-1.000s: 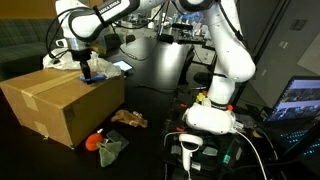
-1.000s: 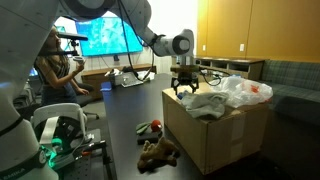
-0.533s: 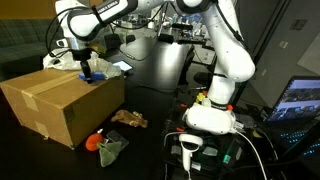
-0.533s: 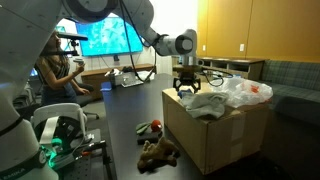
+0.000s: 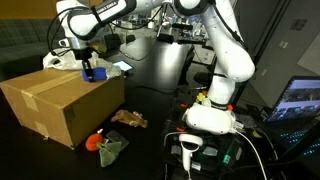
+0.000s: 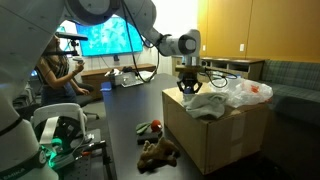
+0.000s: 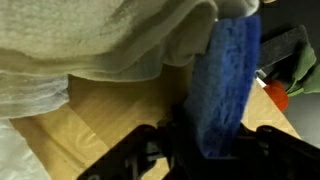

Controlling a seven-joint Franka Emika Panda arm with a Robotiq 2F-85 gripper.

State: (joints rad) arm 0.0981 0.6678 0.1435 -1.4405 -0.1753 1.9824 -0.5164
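Gripper (image 5: 88, 70): one, fingers pinched on the blue sponge (image 7: 228, 80)
Blue sponge: one, resting on the cardboard box (image 5: 55, 105)
Cardboard box: one, closed, toward a bench edge
Toys (image 6: 158, 152): two, just beside box

On the cardboard box (image 5: 60, 105), the pincer (image 5: 87, 71) grips a blue sponge (image 5: 95, 75), with a brown toy (image 5: 128, 118) lying beside the box.
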